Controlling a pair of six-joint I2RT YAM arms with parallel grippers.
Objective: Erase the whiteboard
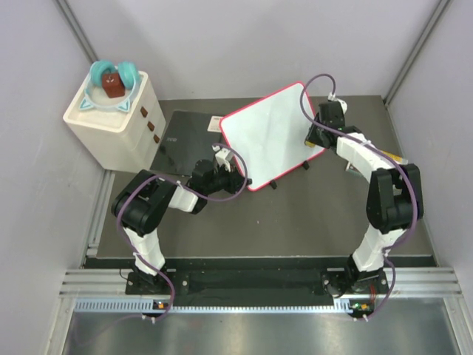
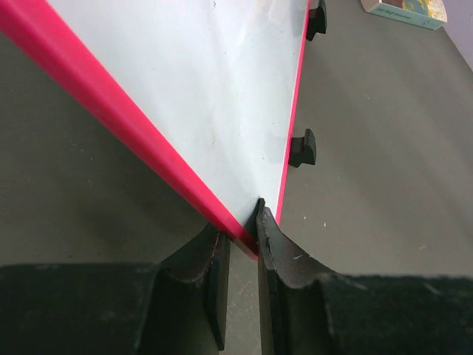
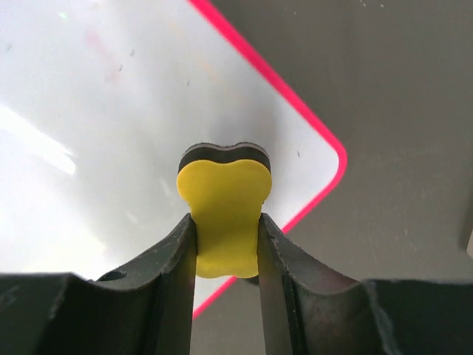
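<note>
With the left gripper (image 2: 244, 244) clamped only on the corner of the red-framed white rectangular whiteboard (image 2: 214, 96) stretching ahead of it, a hard push from the right gripper (image 3: 228, 240), squeezing a yellow dark-soled eraser (image 3: 225, 203), could twist the board loose.

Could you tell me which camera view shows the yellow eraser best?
The right wrist view: the yellow eraser fills the centre, pinched in the right gripper over the whiteboard, dark pad visible. The top external view shows at most a speck under that gripper; the left wrist view shows none of it.
</note>
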